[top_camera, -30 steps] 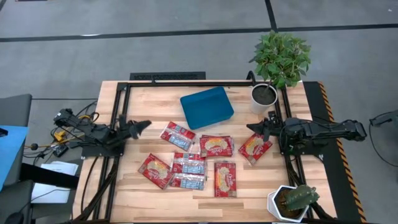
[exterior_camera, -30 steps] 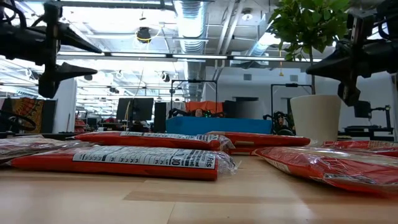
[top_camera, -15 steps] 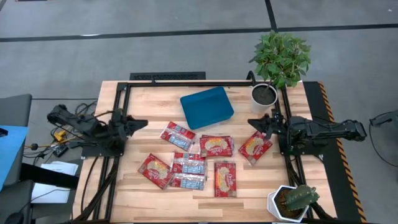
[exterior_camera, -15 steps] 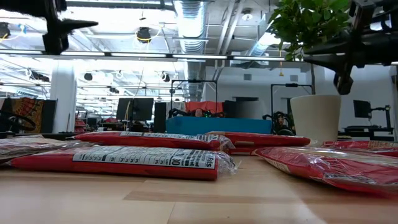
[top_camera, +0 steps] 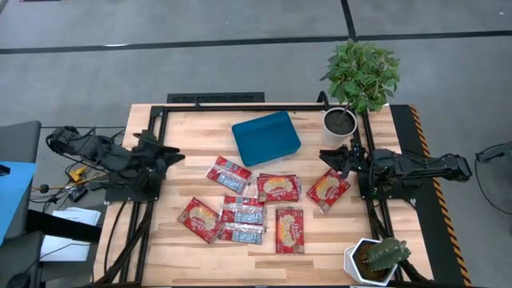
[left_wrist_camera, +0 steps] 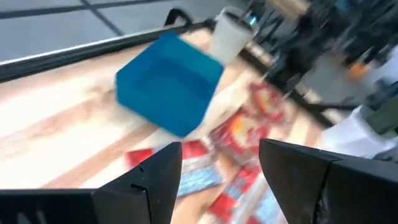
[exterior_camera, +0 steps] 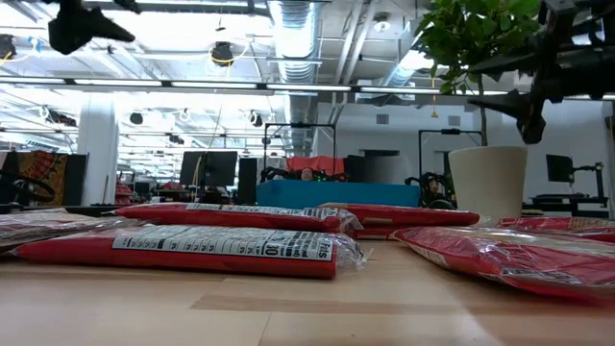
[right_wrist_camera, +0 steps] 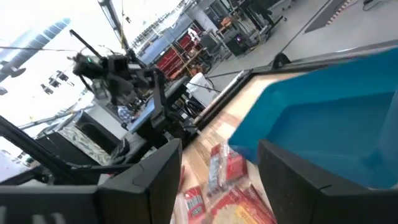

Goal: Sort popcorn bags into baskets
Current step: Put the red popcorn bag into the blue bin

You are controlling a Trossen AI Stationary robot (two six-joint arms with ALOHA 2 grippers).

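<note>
While the teal tray (top_camera: pixel 266 138) is sitting tilted and holding nothing, we're seeing both grippers, left (top_camera: pixel 166 151) and right (top_camera: pixel 330 158), hovering open, gripping nothing.

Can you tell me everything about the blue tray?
The tray is teal-blue, shallow and rectangular with rounded corners, and looks like smooth plastic. It lies flat on the wooden table, turned a little askew, toward the far edge. Nothing is inside it. No bag or claw touches it; the nearest bag lies just short of it.
</note>
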